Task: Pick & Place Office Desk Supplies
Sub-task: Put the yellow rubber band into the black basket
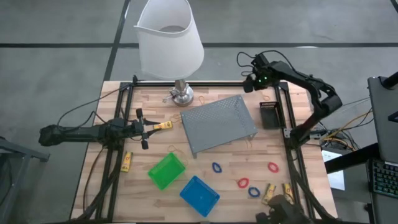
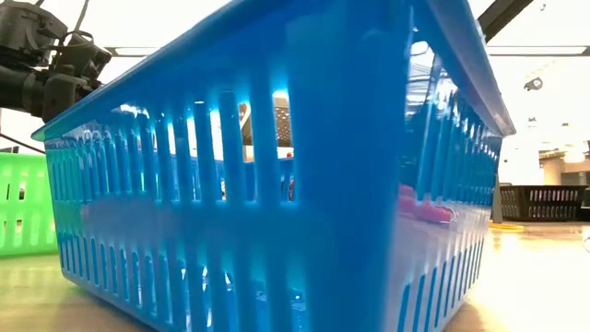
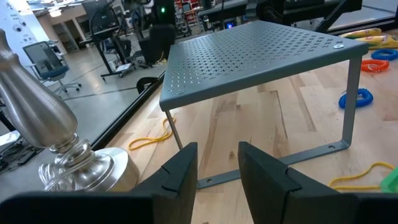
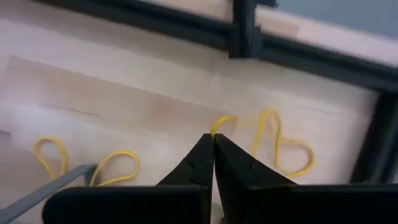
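Observation:
My right gripper [image 4: 213, 138] hangs over the table's far right part, also seen in the high view [image 1: 254, 83], pointing steeply down, shut on a thin yellow rubber band [image 4: 277, 146]. My left gripper [image 3: 217, 165] waits open at the table's left [image 1: 145, 128], level, beside a yellow stick [image 1: 163, 126]. The green bin [image 1: 166, 171] and blue bin [image 1: 199, 195] stand near the front; the black bin [image 1: 269, 116] stands at the right. Red loops [image 1: 272, 167], blue loops [image 1: 216, 167] and more yellow sticks [image 1: 268, 193] lie flat on the wood. My right gripper pinches the rubber band's one end [image 4: 216, 126] at the very ends of its two fingers, coming from above and slanting down. The rest of the band trails away slack in loops [image 4: 292, 155]. Whether those loops lie on the wood, I cannot tell.
The grey mesh tray [image 1: 217, 123] stands on legs at mid table, and the white-shaded lamp [image 1: 169, 37] rises at the far edge. A second yellow band [image 4: 87, 163] lies by the tray's leg. Black frame rails [image 1: 283, 112] run along the table's sides.

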### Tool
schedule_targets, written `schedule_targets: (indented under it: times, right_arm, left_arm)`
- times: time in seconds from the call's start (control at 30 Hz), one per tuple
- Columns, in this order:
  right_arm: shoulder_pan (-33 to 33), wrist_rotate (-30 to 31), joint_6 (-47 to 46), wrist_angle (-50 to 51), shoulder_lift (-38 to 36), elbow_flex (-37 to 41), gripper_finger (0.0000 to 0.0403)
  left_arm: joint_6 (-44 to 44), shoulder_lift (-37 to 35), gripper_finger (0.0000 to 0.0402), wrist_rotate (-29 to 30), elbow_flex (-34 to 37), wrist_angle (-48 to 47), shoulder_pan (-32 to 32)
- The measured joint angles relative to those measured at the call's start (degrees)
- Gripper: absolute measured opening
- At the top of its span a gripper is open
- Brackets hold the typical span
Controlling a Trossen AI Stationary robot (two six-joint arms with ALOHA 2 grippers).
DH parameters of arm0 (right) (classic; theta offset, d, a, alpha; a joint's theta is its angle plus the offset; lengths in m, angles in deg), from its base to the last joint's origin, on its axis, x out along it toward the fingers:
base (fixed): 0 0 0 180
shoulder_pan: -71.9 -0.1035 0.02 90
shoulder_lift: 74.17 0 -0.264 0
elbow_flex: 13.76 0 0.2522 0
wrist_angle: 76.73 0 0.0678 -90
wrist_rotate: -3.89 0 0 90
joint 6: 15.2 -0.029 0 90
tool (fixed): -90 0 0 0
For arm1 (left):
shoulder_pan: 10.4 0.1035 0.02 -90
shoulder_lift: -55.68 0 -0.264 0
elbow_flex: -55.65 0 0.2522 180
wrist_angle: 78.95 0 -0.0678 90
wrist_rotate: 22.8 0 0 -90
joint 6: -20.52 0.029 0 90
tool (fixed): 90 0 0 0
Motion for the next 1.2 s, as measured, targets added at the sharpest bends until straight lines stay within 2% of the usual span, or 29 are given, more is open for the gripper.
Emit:
schedule_targets:
  times: [0.3, 0.5, 0.77, 1.0, 1.2]
  right_arm:
    - [-1.1, 1.7, -0.1, 0.8, -11.6, 1.5, 0.0008]
    - [-1.7, 2.2, -3.3, 1.1, -21.3, 4.2, 0.0008]
    - [-5.9, 6.9, -7.5, 8.4, -31.7, 6.3, 0.0008]
    - [-10.2, 9.8, -13.4, 16.2, -38.3, 6.4, 0.0008]
    - [-12.8, 10.0, -16.9, 21.1, -40.4, 6.8, 0.0008]
  left_arm:
    - [0.0, 0.0, 0.0118, 0.0, 0.0, 0.0, 0.0]
    - [0.0, 0.0, 0.0118, 0.0, 0.0, 0.0, 0.0]
    - [0.0, 0.0, 0.0118, 0.0, 0.0, 0.0, 0.0]
    - [0.0, 0.0, 0.0118, 0.0, 0.0, 0.0, 0.0]
    - [0.0, 0.0, 0.0118, 0.0, 0.0, 0.0, 0.0]
